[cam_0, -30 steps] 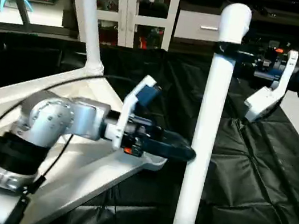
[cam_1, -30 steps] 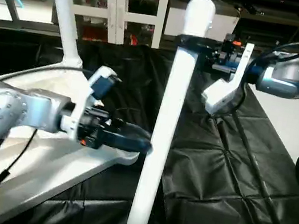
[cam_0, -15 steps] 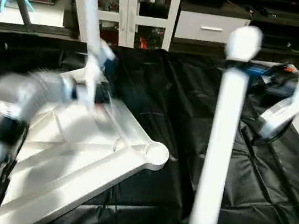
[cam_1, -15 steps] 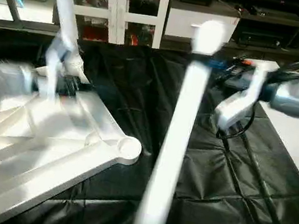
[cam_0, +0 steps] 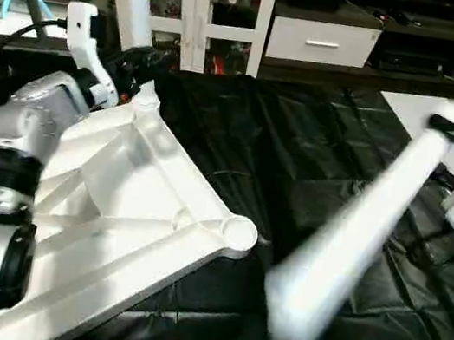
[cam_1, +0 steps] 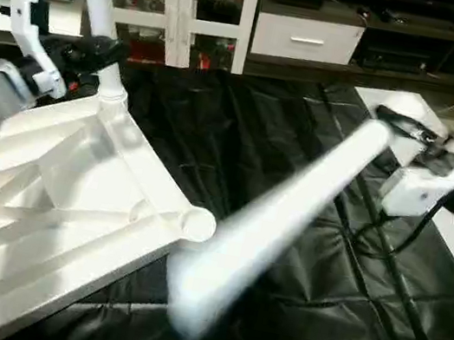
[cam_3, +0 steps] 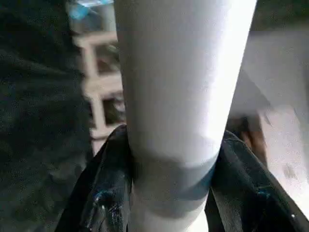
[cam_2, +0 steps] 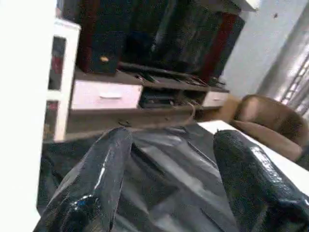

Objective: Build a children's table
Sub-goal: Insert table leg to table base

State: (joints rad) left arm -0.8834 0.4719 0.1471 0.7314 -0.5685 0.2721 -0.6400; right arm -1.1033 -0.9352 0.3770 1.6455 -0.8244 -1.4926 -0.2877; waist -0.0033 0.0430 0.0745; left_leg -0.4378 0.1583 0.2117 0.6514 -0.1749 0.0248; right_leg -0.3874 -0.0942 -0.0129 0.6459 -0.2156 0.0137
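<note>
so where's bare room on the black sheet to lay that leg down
The black sheet lies bare between the tabletop's right edge and the white board at far right, back to the cabinet. It is crowded at left, where the tabletop lies, and where the leg slants in the right claw.

Silver left forearm (cam_0: 30, 113), black cable, glossy black gripper fingers (cam_2: 91, 188).

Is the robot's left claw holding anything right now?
No, the left gripper has its two black fingers spread apart with nothing between them.
</note>
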